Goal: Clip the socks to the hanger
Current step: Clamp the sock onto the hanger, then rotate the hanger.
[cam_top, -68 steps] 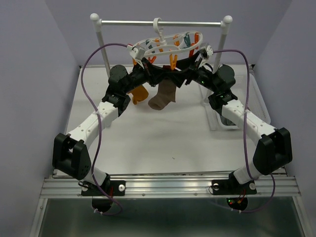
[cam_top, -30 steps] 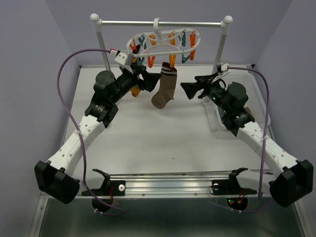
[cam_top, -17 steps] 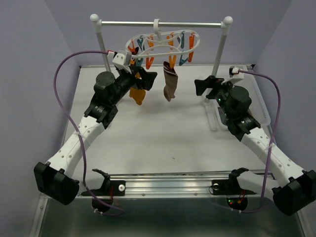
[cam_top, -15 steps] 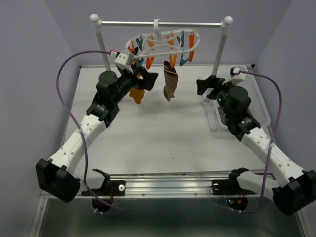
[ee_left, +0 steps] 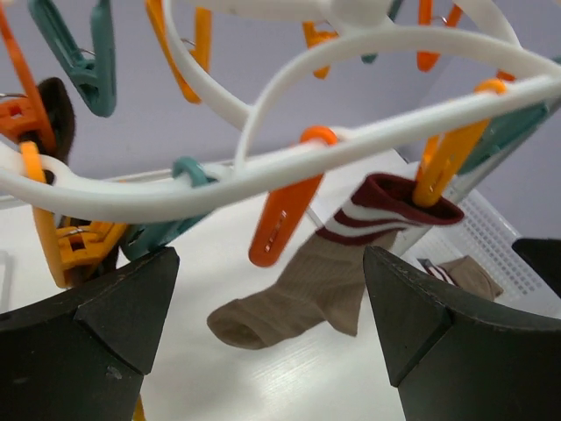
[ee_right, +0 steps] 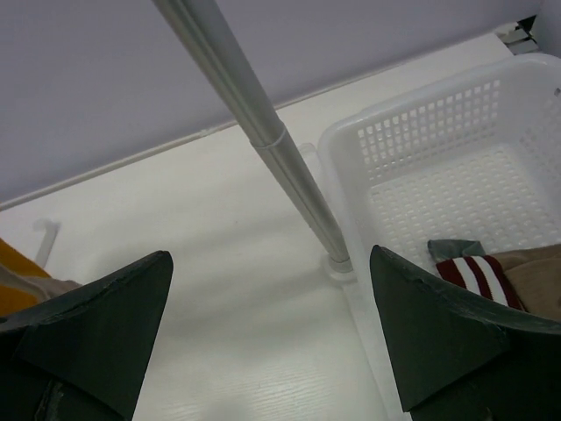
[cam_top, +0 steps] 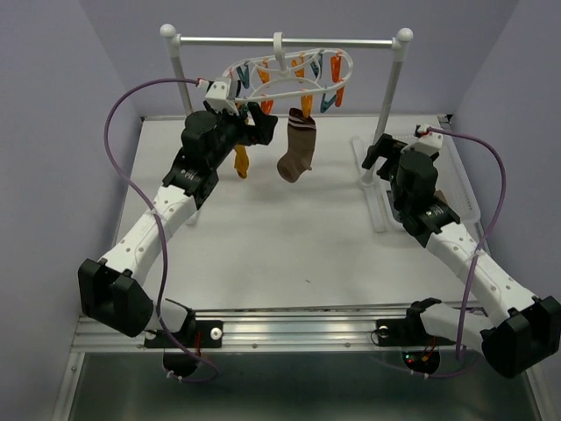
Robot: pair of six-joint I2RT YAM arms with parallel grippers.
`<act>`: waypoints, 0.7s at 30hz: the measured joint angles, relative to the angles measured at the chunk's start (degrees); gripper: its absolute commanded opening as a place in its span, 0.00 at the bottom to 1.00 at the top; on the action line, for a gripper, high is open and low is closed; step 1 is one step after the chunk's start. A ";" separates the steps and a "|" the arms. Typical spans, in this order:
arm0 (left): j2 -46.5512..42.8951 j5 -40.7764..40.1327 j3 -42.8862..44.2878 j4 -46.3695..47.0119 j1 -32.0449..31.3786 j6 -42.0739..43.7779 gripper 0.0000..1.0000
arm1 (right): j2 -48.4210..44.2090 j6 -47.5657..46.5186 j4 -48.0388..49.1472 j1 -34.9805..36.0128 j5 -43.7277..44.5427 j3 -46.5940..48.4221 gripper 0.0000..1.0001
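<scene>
The white basket (ee_right: 438, 132) at the right of the surface holds a few socks (ee_right: 491, 279): a maroon-striped cuff, something tan, a grey bit. The hanger (ee_left: 377, 132) is up on the rail (cam_top: 289, 39), with a brown sock (cam_top: 296, 153) clipped by its cuff and an orange sock (cam_top: 241, 163) hanging beside it. The left end effector (cam_top: 253, 123) sits just under the hanger and the right end effector (ee_right: 272, 324) by the basket, both spread wide and empty.

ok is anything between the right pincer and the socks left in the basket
Nothing covers the socks; they lie exposed in the basket. The open right pincer would only have to clear the rack post, standing just outside the basket's wall, and then the wall itself.
</scene>
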 measured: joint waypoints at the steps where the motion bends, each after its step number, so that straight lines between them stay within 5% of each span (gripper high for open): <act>1: 0.74 -0.55 0.98 -0.04 0.59 -0.44 0.99 | 0.37 -0.04 -0.17 -0.44 0.42 0.00 1.00; 21: 14.47 -2.43 14.58 0.02 11.08 -4.00 0.99 | 2.93 0.02 -1.22 -3.43 1.40 0.42 1.00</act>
